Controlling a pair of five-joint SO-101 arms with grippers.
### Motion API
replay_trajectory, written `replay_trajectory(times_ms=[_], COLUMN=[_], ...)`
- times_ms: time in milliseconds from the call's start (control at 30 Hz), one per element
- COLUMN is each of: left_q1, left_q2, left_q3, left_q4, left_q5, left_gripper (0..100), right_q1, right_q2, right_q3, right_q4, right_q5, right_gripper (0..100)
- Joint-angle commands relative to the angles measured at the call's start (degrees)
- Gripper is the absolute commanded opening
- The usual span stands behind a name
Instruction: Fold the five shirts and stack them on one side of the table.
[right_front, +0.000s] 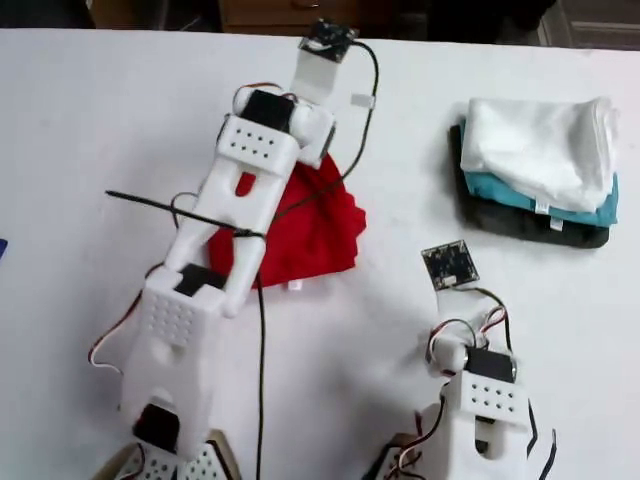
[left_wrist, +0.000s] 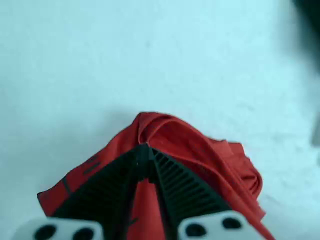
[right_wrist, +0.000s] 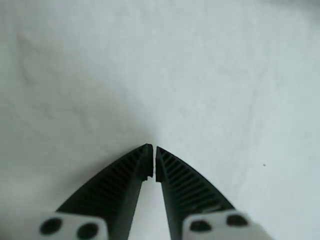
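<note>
Okay, high view: left arm (right_front: 240, 190) stretches out over the red shirt (right_front: 320, 230), which lies bunched near the middle of the table (right_front: 100, 120), partly under that arm. Well apart, on the right side, sits a stack (right_front: 535, 170) of three folded shirts: white shirt (right_front: 540, 140) on top, teal shirt (right_front: 500, 190) under it, black shirt (right_front: 520, 222) at the bottom. Right arm (right_front: 485, 395) is at the near edge, close to neither shirt nor stack. Left wrist view: left gripper (left_wrist: 143, 152) has its jaws closed tip to tip with red fabric between them, so it looks pinched onto the shirt; the cloth rises in a fold at the tips. Right wrist view: right gripper (right_wrist: 154, 152) is all but closed, just a thin slit between the tips, gripping nothing, over bare tabletop.
</note>
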Motion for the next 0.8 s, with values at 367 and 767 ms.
replay_trajectory(times_ms=[367,767], left_q1=[1.93,7.03], left_q2=[13.45,23.12], left_q3=[-7.34,-22.37], left_q4=[-2.81,-0.53], left_q5=[-3.87,-4.13], left_gripper=[3,3], right_q1=[0.31,0.31], right_q2=[-1.1,-1.1], right_q3=[-0.26,-0.26], right_q4=[-0.84,-0.84], right_q5=[0.26,0.26], right_gripper=[1.8,1.8])
